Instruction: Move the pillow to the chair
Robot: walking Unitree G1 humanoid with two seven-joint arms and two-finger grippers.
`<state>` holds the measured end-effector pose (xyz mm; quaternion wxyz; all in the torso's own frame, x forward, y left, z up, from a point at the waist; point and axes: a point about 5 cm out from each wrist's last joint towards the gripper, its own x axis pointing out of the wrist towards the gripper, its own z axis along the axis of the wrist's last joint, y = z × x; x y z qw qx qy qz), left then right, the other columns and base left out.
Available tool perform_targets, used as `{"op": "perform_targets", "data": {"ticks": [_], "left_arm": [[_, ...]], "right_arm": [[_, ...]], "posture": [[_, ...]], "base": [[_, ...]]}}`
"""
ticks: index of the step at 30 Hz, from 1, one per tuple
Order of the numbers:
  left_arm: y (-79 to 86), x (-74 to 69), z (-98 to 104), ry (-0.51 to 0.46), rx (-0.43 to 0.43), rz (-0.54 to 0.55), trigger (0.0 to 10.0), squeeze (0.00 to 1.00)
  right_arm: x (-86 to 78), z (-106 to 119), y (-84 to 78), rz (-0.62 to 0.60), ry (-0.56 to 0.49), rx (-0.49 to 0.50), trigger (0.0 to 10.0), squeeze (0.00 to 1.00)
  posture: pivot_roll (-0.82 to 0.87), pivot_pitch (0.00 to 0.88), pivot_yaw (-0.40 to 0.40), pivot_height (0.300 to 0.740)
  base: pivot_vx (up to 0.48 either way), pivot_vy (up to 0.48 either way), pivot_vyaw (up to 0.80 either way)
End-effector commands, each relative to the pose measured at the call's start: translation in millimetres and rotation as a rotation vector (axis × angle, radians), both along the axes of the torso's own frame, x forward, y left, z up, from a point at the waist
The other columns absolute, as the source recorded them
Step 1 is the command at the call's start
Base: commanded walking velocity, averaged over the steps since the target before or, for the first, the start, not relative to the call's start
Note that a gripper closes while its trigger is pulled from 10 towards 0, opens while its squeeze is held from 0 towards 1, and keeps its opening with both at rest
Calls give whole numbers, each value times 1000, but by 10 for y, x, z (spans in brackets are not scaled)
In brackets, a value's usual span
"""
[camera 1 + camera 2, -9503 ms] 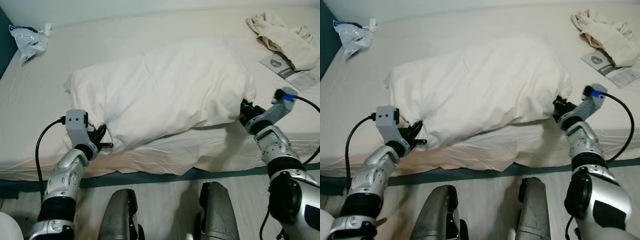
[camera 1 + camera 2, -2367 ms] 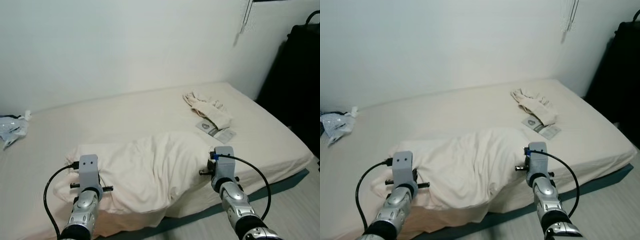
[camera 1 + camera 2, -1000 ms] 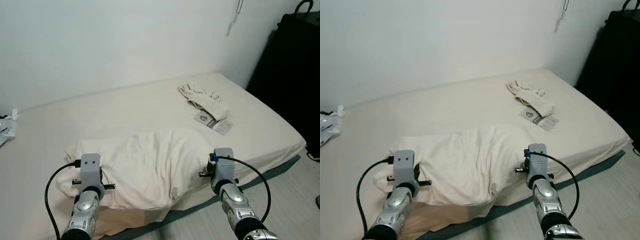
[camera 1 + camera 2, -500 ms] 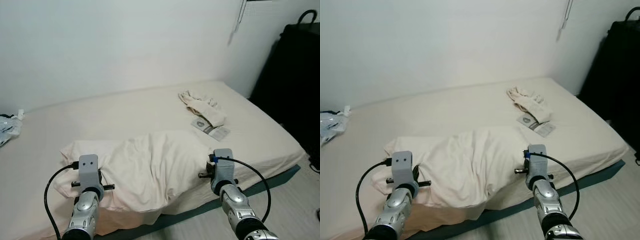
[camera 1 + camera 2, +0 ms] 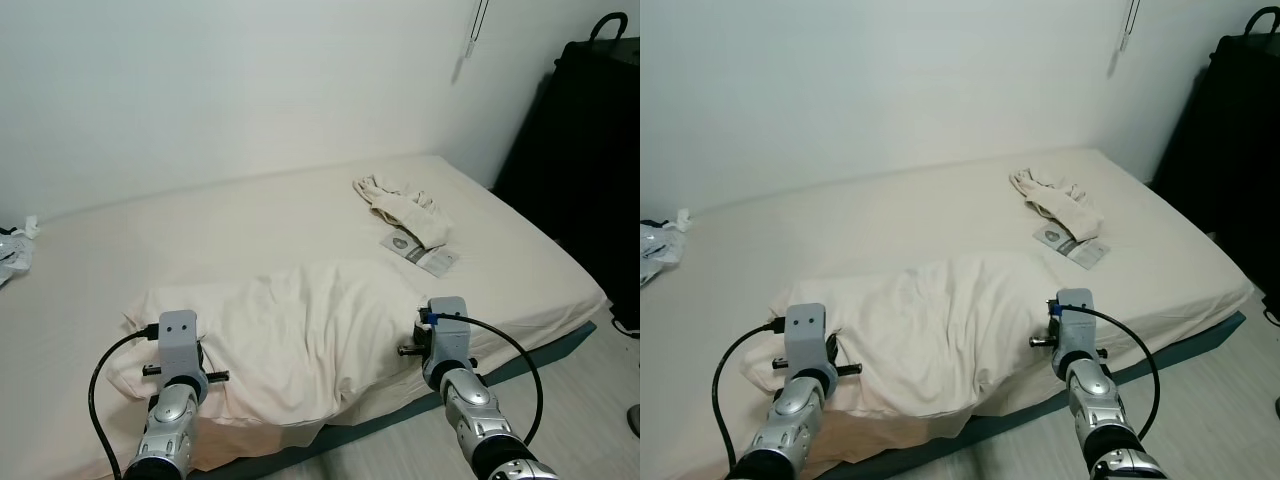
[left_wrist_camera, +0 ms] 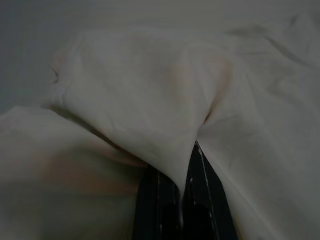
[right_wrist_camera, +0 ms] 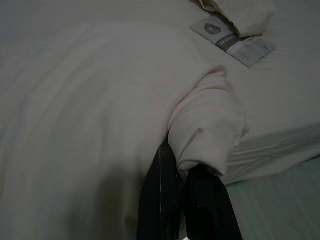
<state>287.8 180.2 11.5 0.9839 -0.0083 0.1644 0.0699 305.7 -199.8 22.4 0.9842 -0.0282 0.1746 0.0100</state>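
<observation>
A home bedroom: a wide bed point(image 5: 300, 230) with a pale sheet stands against a plain white wall point(image 5: 230, 90).

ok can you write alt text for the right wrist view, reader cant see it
Two black fingers of the right gripper are pinched on a bunched corner of a white pillow, seen dimly from the wrist. Past the pillow, a grey and white leaflet lies on the cream bed sheet beside a pale crumpled cloth.
</observation>
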Motion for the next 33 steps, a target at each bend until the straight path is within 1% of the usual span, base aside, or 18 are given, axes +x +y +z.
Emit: {"op": "perform_targets", "data": {"ticks": [1,2,5,6,7,18,22,28,29,30,31,33], "left_arm": [[-34,31,27,-5,35,-34,10000,0],[-45,31,25,-4,39,-42,10000,0],[-64,27,22,-10,13,-39,10000,0],[-63,24,12,-3,-10,-25,10000,0],[-59,24,10,-1,-13,-20,10000,0],[-33,31,22,-8,-11,2,10000,0],[-28,27,-9,30,-27,27,10000,0],[-53,19,-20,29,-27,16,10000,0],[-69,13,-25,27,-27,13,10000,0],[-99,9,-21,17,-24,2,10000,0],[-99,9,-21,17,-24,2,10000,0],[-122,16,-3,3,-24,-4,10000,0]], "right_arm": [[-8,-21,46,19,11,17,10000,0],[-7,-21,49,19,11,16,10000,0],[-2,-18,56,20,11,17,10000,0],[-1,-17,58,20,11,17,10000,0],[-1,-18,60,20,11,17,10000,0],[-6,-22,52,21,14,15,10000,0],[-9,-27,60,26,16,14,10000,0],[-16,-27,34,23,13,11,10000,0],[-18,-19,19,17,5,4,10000,0],[14,36,-34,-38,-26,9,10000,0],[14,36,-34,-38,-26,9,10000,0],[75,120,-100,-125,-59,35,10000,0]], "posture": [[-39,53,-14,740],[-39,51,-15,740],[-39,52,-14,740],[-40,52,-14,740],[-40,52,-14,740],[-40,52,-16,740],[-41,48,-18,740],[-32,45,-25,740],[-26,39,-27,740],[-21,37,-29,740],[-21,37,-29,740],[-14,31,-29,740]], "base": [[0,-480,0],[0,-480,0],[0,-480,0],[0,0,0],[0,0,0],[0,0,0],[0,0,0],[0,0,0],[0,0,0],[0,0,0],[0,0,0],[0,0,0]]}}
